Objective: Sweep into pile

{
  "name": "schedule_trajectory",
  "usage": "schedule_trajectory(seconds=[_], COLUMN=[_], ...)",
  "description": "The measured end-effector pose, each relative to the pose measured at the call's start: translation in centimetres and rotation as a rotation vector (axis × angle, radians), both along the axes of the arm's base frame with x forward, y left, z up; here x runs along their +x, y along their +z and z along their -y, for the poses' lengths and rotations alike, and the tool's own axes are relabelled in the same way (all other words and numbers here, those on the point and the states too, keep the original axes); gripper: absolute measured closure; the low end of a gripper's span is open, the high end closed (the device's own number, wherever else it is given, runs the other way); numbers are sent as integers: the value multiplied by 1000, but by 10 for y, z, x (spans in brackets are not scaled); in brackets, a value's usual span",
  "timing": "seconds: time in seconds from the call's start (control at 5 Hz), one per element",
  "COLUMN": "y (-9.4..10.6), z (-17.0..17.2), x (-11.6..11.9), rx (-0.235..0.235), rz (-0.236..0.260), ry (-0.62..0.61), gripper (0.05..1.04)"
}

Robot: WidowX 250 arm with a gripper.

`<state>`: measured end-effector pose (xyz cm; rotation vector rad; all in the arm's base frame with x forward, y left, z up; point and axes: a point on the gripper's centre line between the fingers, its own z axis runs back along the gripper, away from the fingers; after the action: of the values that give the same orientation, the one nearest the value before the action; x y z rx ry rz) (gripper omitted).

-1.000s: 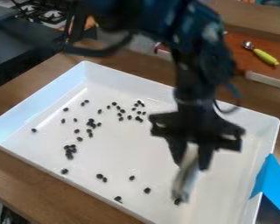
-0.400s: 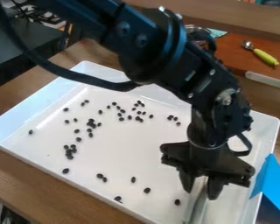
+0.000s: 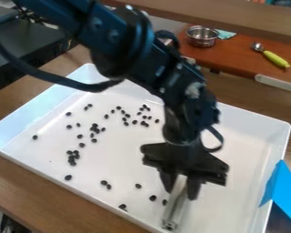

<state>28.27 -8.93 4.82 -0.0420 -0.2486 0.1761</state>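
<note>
My gripper (image 3: 181, 186) hangs over the front right part of the white tray (image 3: 233, 205), its fingers closed around a silvery bar-like tool (image 3: 176, 209) that slants down to the tray floor near the front wall. Small dark beans lie scattered over the tray. One bean (image 3: 165, 202) is right beside the tool's left side, and another bean (image 3: 153, 198) lies slightly farther left. Looser groups spread across the left and back, among them a tight cluster (image 3: 72, 157) at the left. The arm hides part of the tray's back right.
A blue object (image 3: 284, 191) stands at the tray's right edge. Behind the tray, a metal bowl (image 3: 202, 37) and a yellow-green handled scoop (image 3: 275, 59) rest on an orange-brown board (image 3: 245, 57). Raised walls surround the tray.
Since the middle frame, the gripper and tool have moved left. The bean near the tool's end has shifted left and slightly back. The bowl has come into fuller view.
</note>
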Motion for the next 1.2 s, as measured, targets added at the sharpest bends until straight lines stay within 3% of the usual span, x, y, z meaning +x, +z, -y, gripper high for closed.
schedule_trajectory(seconds=[0.4, 0.6, 1.0, 1.2], y=[0, 2, 4, 22], z=[-67, -115, -177, -165], x=[2, -2, -11, -13], rx=[50, 87, 161, 91], rz=[-18, -13, -3, 19], ry=[3, -9, -36, -46], gripper=[709, 709, 709, 709])
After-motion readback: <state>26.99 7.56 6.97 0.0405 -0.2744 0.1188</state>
